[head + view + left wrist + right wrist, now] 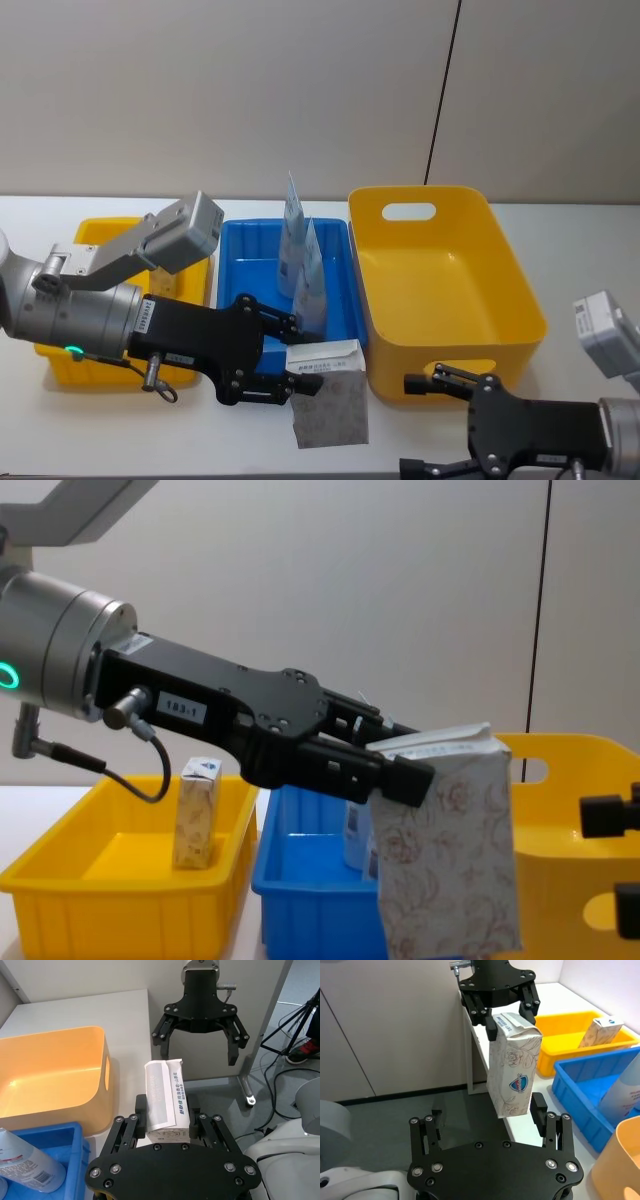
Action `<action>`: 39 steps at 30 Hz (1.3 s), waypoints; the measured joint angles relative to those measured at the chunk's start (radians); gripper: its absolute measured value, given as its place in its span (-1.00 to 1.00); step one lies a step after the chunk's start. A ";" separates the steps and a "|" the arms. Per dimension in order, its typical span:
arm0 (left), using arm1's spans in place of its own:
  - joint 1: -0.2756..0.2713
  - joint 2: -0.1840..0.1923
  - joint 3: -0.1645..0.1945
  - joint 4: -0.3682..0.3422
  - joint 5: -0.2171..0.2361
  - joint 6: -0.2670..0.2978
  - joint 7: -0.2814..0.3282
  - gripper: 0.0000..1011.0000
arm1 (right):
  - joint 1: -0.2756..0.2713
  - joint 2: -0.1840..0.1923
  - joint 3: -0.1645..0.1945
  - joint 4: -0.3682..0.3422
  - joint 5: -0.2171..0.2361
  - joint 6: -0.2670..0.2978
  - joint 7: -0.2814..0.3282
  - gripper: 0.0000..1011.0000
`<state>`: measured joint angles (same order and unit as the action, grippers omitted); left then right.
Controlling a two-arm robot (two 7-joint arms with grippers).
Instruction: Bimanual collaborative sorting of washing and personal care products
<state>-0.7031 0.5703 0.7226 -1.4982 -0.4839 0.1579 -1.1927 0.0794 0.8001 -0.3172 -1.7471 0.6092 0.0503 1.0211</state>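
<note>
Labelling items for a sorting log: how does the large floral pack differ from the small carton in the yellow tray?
Size: the large floral pack is far bigger than the small carton. State: the pack hangs clamped at its top in the left gripper, facing the open right gripper; the carton stands upright, ungripped, in the yellow tray. Top: the carton's is blue and white, the pack's white with print. Both share a cream floral print.

The big pack (445,850) is cream with a brown flower print and a blue badge. The small carton (197,813) matches, topped blue and white. Two pale-blue tubes (311,272) bear white barcode labels. The blue tray (240,250), yellow tray (95,232) and yellow basket (520,300) are plain; the desk (585,250) is white.
</note>
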 joint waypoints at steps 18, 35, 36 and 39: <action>0.000 0.000 0.000 0.000 0.000 0.000 0.000 -0.14 | 0.057 -0.048 -0.069 0.059 -0.049 -0.024 -0.021 0.98; 0.000 0.000 0.000 0.000 0.000 0.000 0.000 -0.14 | 0.122 -0.093 -0.112 0.136 -0.071 -0.038 -0.033 0.98; 0.000 0.000 0.000 0.000 0.000 0.000 0.000 -0.14 | 0.125 -0.094 -0.114 0.139 -0.071 -0.038 -0.034 0.98; 0.000 0.000 0.000 0.000 0.000 0.000 0.000 -0.14 | 0.134 -0.101 -0.121 0.148 -0.072 -0.035 -0.035 0.98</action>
<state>-0.7031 0.5703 0.7226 -1.4982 -0.4839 0.1579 -1.1927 0.2134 0.6995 -0.4381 -1.5991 0.5377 0.0155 0.9861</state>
